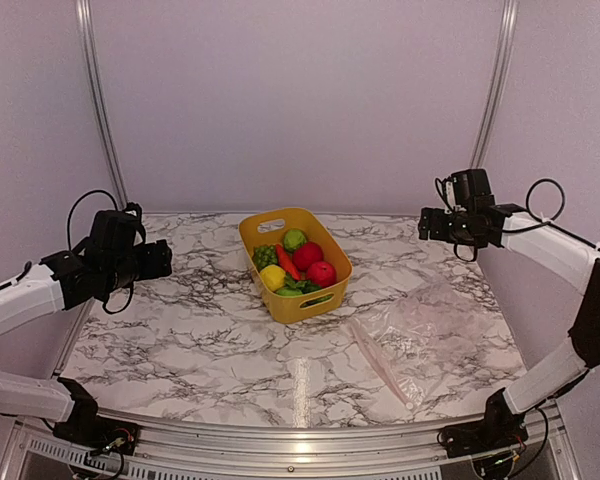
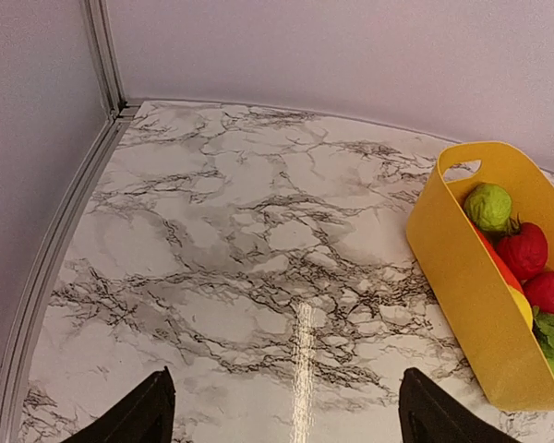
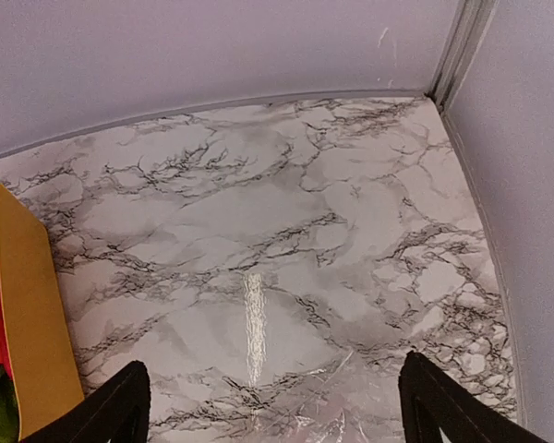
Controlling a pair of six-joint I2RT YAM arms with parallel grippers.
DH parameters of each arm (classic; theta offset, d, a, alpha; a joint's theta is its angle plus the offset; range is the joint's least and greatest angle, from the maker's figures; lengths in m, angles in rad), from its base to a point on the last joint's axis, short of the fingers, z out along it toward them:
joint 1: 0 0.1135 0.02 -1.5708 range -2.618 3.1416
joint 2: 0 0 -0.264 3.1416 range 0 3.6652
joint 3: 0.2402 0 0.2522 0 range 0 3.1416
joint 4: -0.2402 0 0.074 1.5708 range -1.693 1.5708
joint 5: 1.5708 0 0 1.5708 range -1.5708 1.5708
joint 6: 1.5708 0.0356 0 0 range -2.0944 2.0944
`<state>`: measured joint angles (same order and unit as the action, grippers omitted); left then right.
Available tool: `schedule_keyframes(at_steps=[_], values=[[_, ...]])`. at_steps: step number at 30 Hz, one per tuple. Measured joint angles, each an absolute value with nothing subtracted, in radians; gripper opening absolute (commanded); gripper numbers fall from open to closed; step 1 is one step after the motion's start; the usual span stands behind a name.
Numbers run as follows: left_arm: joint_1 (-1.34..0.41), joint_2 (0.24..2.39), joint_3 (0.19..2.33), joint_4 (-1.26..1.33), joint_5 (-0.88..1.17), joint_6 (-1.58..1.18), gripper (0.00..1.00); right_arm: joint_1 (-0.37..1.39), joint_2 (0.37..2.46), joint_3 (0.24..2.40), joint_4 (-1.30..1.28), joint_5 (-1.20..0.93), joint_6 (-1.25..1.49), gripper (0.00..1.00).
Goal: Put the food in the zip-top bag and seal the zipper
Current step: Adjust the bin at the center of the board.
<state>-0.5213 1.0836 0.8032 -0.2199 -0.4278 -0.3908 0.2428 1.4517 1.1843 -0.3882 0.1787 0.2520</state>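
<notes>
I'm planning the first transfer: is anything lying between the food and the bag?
Nothing visible lies on the table between them. The food sits inside the yellow basket, so its wall must be cleared first; the bag lies flat just right of it, zipper edge facing the basket.

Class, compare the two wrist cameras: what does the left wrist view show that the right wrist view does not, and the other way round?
Only the left wrist view: the handle slot of the yellow basket, and a green round fruit and red round fruits clearly seen. Only the right wrist view: the crinkled edge of the zip-top bag at the bottom. Both: the marble table, part of the yellow basket, and an open, empty end effector: the left end effector and the right end effector.
</notes>
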Motion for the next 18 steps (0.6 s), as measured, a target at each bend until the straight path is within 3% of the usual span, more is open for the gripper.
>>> schedule_keyframes(at_steps=[3, 11, 18], values=[[-0.517, 1.084, 0.768, -0.219, -0.418, -0.427, 0.9, 0.226, 1.451, 1.159, -0.418, 0.183, 0.263, 0.96], [-0.511, 1.08, 0.723, -0.215, -0.346, -0.465, 0.84, 0.238, 1.394, 1.099, -0.419, 0.068, 0.233, 0.82], [-0.509, 1.039, 0.723, -0.238, -0.259, -0.46, 0.78, 0.402, 1.486, 1.262, -0.446, 0.038, 0.178, 0.76]])
